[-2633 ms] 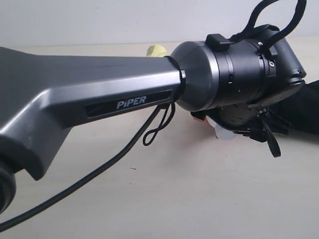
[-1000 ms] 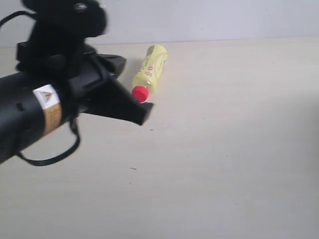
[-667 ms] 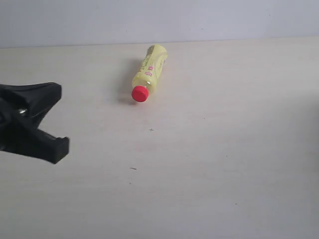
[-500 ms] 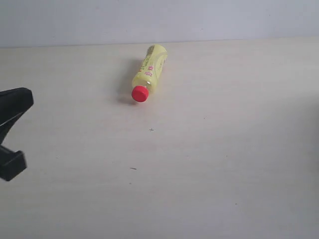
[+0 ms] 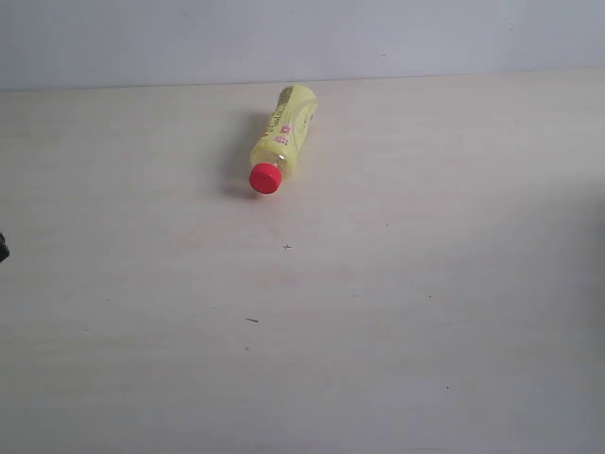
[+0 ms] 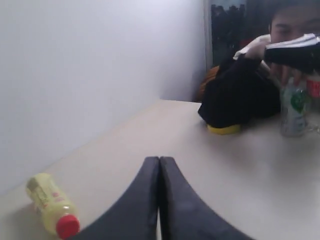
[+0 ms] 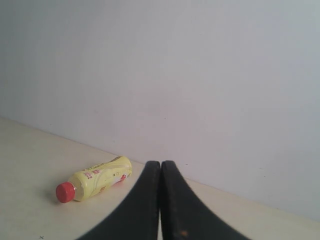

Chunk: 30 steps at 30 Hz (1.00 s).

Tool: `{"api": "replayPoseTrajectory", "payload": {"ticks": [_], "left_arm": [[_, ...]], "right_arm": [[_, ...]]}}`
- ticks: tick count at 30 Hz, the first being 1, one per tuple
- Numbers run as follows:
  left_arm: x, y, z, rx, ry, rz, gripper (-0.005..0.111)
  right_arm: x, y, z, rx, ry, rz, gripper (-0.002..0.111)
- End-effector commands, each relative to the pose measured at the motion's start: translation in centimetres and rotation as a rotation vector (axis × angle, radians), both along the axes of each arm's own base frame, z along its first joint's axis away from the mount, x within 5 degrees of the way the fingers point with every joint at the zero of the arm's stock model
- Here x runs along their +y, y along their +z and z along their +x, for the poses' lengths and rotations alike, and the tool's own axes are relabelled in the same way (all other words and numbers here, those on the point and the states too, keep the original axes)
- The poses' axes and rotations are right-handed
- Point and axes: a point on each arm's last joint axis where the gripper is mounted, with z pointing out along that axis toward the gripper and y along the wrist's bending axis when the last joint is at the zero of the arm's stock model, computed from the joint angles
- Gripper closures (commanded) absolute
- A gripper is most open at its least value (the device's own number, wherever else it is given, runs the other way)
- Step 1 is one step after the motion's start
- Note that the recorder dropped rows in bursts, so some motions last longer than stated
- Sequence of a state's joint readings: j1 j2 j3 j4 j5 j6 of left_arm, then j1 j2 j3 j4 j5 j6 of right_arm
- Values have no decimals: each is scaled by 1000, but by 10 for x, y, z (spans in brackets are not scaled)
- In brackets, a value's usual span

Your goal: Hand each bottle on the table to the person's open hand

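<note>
Black and pressed together, the left claw [image 6: 159, 162] holds nothing. Near the far edge of the pale beige desk [image 5: 378, 331], slightly left of middle, the yellow plastic bottle with a red cap [image 5: 281, 138] lies on its side. The right claw [image 7: 160, 165] is likewise closed and empty. Whichever reaches should spread first, then straddle the body crosswise, since it may roll.

Blurry green-label bottle [image 6: 294, 107], top-cropped face [image 6: 295, 27]

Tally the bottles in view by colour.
Yellow bottle, red cap: 1
Clear bottle, green label: 1
Total: 2; a red-marked shape beside the clear one is too cut off to count.
</note>
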<state>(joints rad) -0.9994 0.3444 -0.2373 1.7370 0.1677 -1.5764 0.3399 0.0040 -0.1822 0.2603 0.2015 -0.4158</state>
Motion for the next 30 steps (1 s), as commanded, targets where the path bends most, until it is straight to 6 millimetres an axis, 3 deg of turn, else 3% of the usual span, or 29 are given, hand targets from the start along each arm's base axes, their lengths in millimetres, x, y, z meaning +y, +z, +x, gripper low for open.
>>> {"api": "replayPoseTrajectory", "payload": {"ticks": [1,5,13,17,20,25,30], "left_arm": [[4,1,13,-122,149,144,107],[0,-5,29,-90,268,230,107],[-30,-23,61,5,383,475,107],[-42,-17,86,160,615,532,107],[-57,-10,103,227,688,661,107],[-78,-1,142,464,670,793,107],[-85,10,198,652,591,693,107]], "right_arm": [[0,0,0,-8,-5,5,108],[0,0,0,-8,-5,5,108],[0,0,0,-8,-5,5,108],[0,0,0,-8,-5,5,108],[0,0,0,-8,-5,5,108],[0,0,0,-8,-5,5,108],[0,0,0,-8,-5,5,108]]}}
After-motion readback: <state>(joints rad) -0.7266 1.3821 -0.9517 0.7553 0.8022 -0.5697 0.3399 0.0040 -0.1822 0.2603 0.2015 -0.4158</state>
